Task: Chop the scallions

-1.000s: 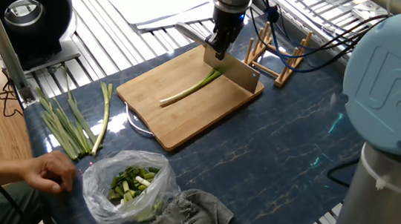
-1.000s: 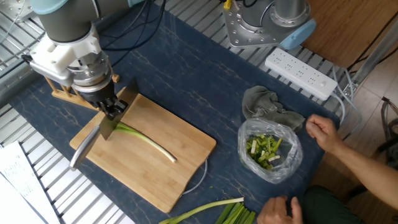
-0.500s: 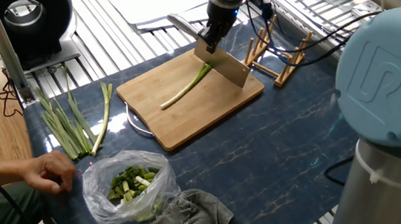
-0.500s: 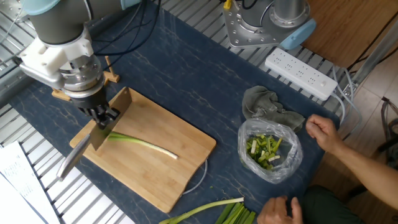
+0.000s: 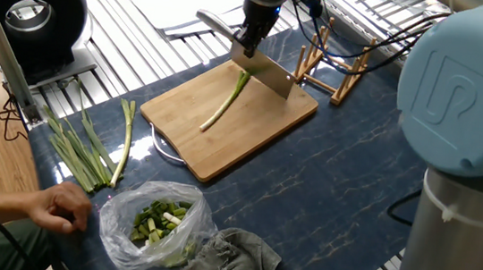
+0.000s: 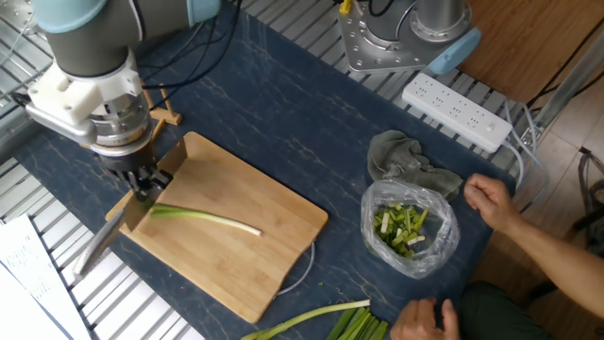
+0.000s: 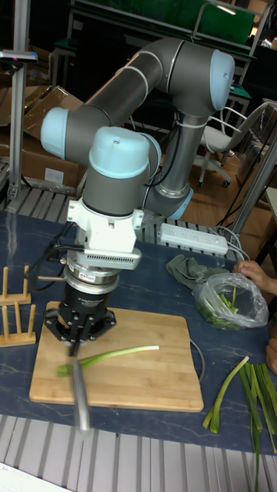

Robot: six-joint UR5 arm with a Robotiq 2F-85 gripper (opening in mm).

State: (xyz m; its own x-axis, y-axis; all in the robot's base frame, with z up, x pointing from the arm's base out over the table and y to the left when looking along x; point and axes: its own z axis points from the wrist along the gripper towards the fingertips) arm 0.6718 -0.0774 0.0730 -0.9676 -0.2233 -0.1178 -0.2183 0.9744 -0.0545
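Observation:
One scallion (image 5: 224, 106) lies on the wooden cutting board (image 5: 189, 134), its green end far and its pale end toward the board's middle. My gripper (image 5: 249, 44) is shut on a knife (image 5: 270, 75) whose blade stands on edge against the scallion's green tip. In the other fixed view the scallion (image 6: 203, 218) runs across the board (image 6: 236, 264), with the gripper (image 6: 142, 181) and knife (image 6: 99, 247) at its left end. The tall view shows the gripper (image 7: 77, 338), a blurred knife (image 7: 81, 403) and the scallion (image 7: 115, 355).
A bundle of uncut stalks (image 5: 87, 150) lies left of the board. A clear bag of chopped greens (image 5: 156, 220) and a grey cloth (image 5: 233, 260) sit near a person's hand (image 5: 59, 206). A wooden rack (image 5: 334, 64) stands behind the board. A power strip (image 6: 458, 113) lies at the table's edge.
The gripper and knife slid toward the board's far edge, pushing the scallion's green end along. The stalk swung round; its pale end shifted only a little.

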